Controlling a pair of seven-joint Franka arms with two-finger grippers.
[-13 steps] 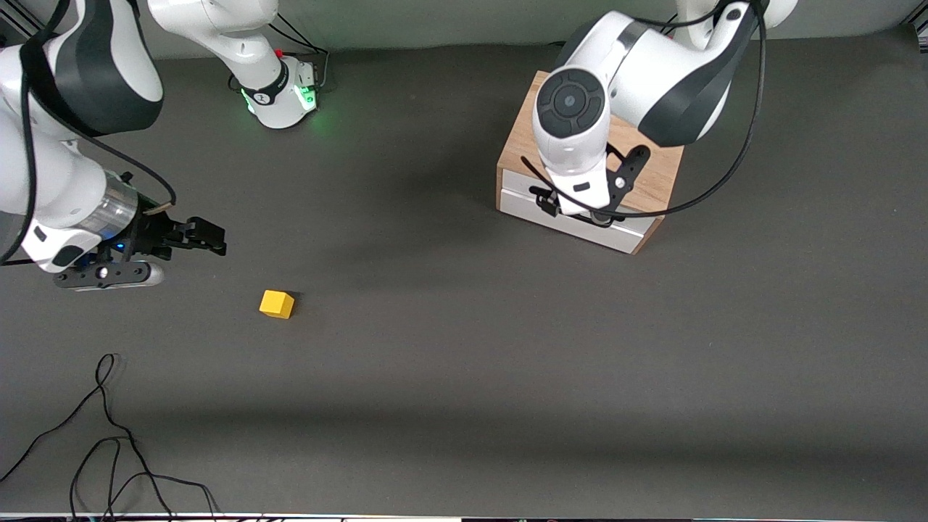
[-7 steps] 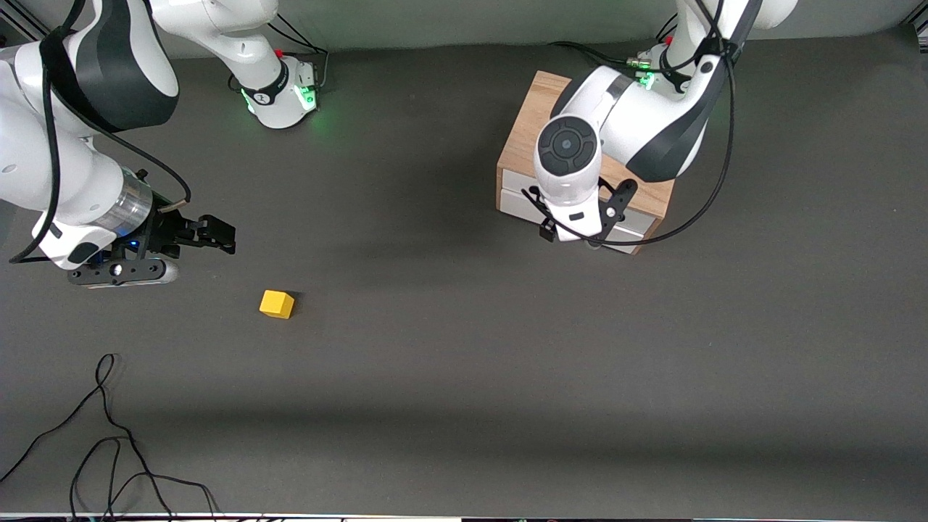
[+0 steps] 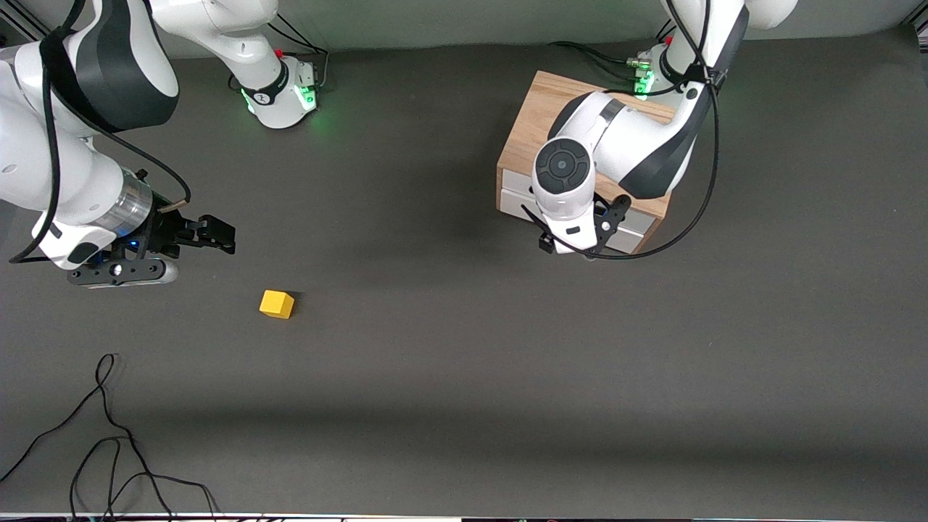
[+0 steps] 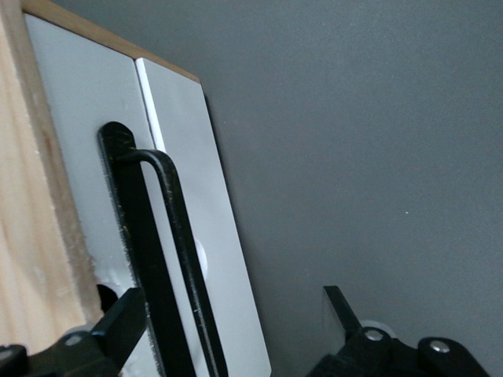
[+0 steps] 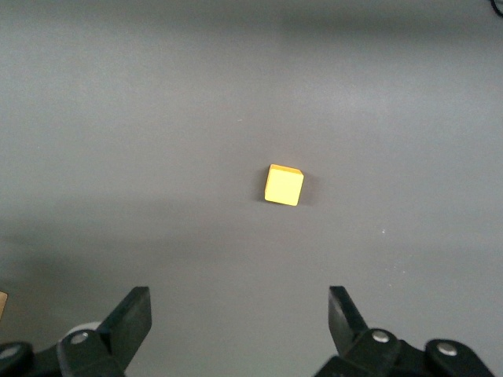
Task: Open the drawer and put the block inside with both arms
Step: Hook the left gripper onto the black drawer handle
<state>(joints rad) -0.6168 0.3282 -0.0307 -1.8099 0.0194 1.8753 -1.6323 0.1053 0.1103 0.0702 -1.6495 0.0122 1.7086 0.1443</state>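
Table (image 3: pixel 449 377): dark grey.
Cabinet (image 3: pixel 540 119), upper right of frame: drawer (image 4: pixel 189 204) shut.
Left gripper (image 4: pixel 236 330): fingers spread astride the handle (image 4: pixel 169 259); has descended since earlier. Step: opening. Next: close, pull.
Right gripper (image 5: pixel 240 318): waits, fingers spread.
Block (image 3: pixel 277 304): lower left, unmoved.

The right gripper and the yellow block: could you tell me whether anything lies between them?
Nothing does. In the right wrist view the open right gripper faces the block across bare dark table.
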